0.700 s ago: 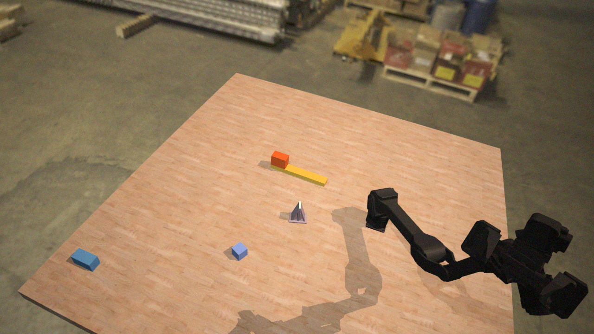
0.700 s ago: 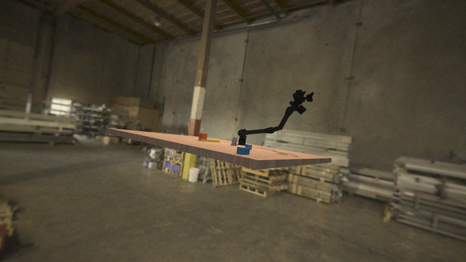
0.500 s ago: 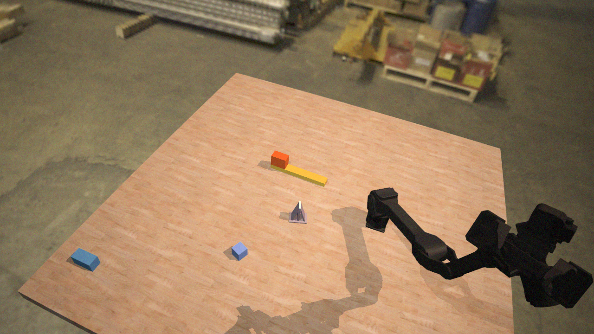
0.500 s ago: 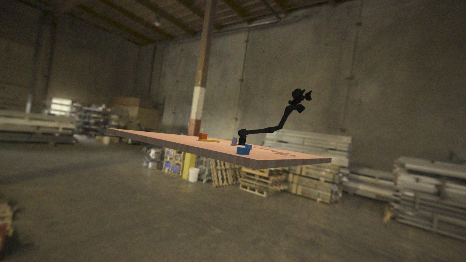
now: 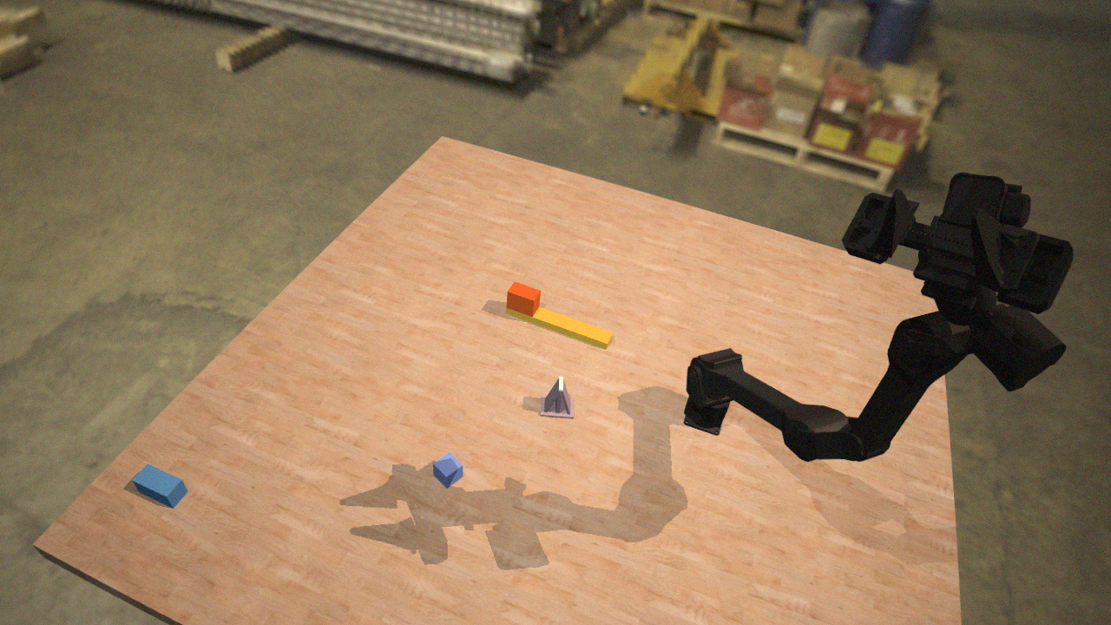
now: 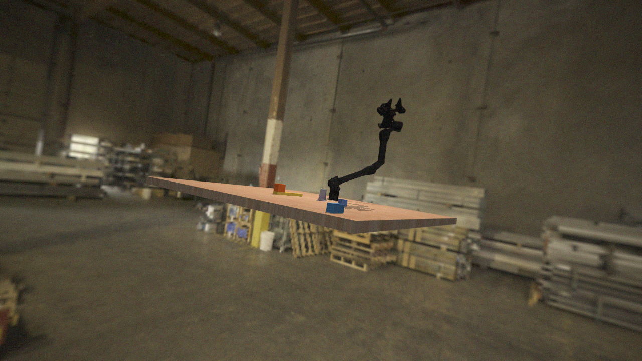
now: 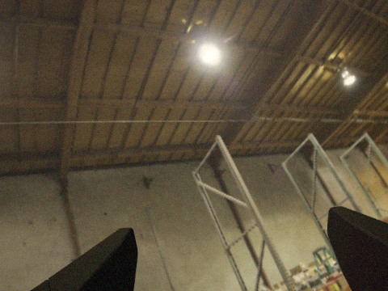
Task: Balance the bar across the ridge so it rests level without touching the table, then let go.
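Observation:
The yellow bar [image 5: 573, 327] [image 6: 291, 193] lies flat on the wooden table [image 5: 466, 217] [image 6: 215, 187], with an orange block [image 5: 523, 298] [image 6: 279, 187] on its far left end. The ridge [image 5: 558, 398] [image 6: 322, 194], a small grey-purple wedge with a pale top edge, stands nearer the front, apart from the bar. My gripper [image 5: 943, 229] [image 6: 393, 104] [image 7: 232, 232] is raised high above the table's right side, well away from both. It points up at the hall roof. Its fingers stand apart with nothing between them.
A small blue cube [image 5: 448, 469] [image 6: 342, 201] sits in front of the ridge. A blue block [image 5: 159, 484] [image 6: 334, 207] lies near the table's front left corner. The arm's base [image 5: 711, 396] stands right of the ridge. Pallets and racks surround the table.

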Controlling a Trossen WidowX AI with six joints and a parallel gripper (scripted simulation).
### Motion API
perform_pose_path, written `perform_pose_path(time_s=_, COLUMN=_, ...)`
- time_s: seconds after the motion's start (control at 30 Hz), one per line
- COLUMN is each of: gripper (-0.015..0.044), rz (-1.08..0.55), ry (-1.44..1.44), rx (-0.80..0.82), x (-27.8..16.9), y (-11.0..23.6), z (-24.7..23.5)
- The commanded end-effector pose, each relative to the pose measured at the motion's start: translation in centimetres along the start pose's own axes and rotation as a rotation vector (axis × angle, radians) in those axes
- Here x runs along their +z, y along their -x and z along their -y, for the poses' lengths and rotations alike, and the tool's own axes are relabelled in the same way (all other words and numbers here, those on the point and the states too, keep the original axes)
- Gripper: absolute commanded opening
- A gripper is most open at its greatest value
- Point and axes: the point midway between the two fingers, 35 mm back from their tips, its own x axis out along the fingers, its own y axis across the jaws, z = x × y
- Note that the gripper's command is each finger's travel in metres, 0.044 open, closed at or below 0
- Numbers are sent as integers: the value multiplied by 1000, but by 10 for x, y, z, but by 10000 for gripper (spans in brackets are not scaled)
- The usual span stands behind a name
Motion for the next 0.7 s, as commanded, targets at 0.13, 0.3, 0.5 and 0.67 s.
perform_pose_path(time_s=0.13, gripper=315, rz=118, ry=34, rx=-43, x=53, y=-8, z=41)
perform_pose_path(time_s=0.3, gripper=315, rz=179, ry=25, rx=-149, x=94, y=-13, z=92)
perform_pose_path(time_s=0.5, gripper=315, rz=218, ry=20, rx=-295, x=132, y=-13, z=162)
perform_pose_path(time_s=0.67, gripper=315, rz=239, ry=26, rx=-425, x=155, y=-9, z=222)
